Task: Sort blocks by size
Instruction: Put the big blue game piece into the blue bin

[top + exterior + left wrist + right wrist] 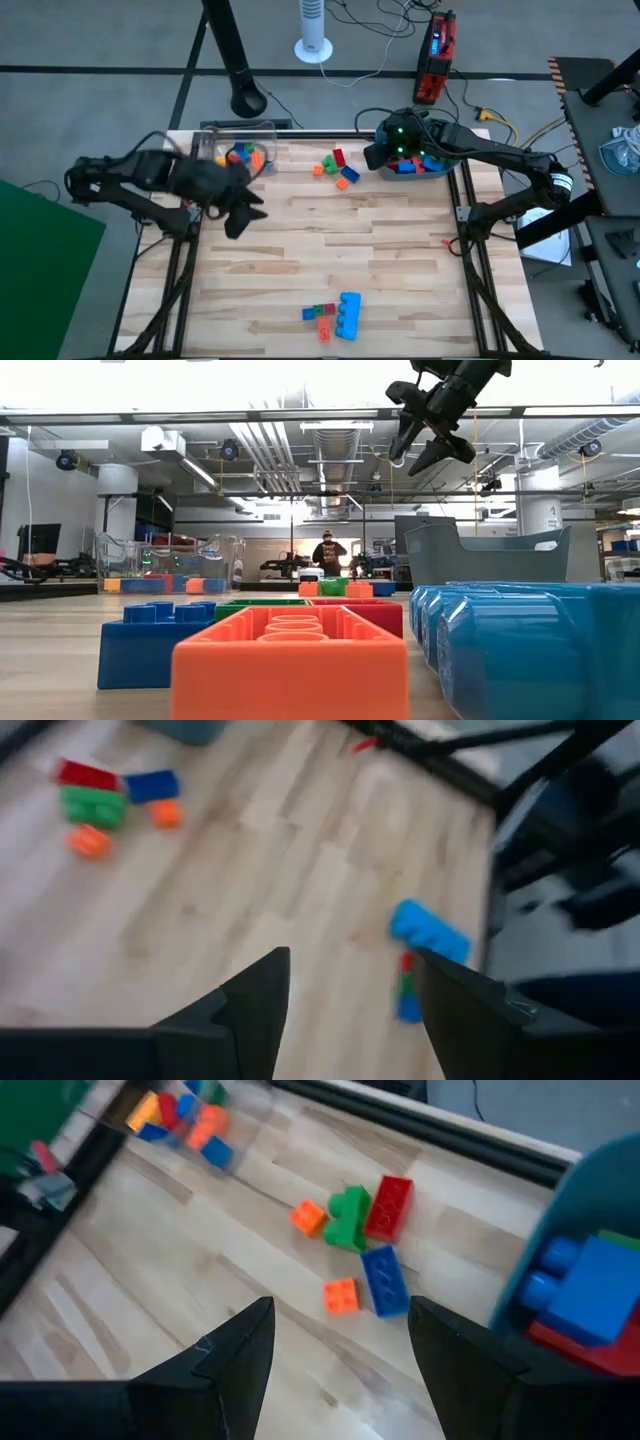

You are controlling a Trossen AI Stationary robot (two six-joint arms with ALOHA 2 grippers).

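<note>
Your tabletop (400,260) is pale wood planks in a black frame. The blocks (335,167) lie in one cluster toward the far edge and another (335,315) at the near edge; more sit in the clear plastic box (238,150) and the teal tub (445,168). Your left claw (243,210) hangs spread and empty near the box; your right claw (378,150), also spread and empty, is at the tub. Behind: grey floor, cables, a white fan (313,30).
</note>
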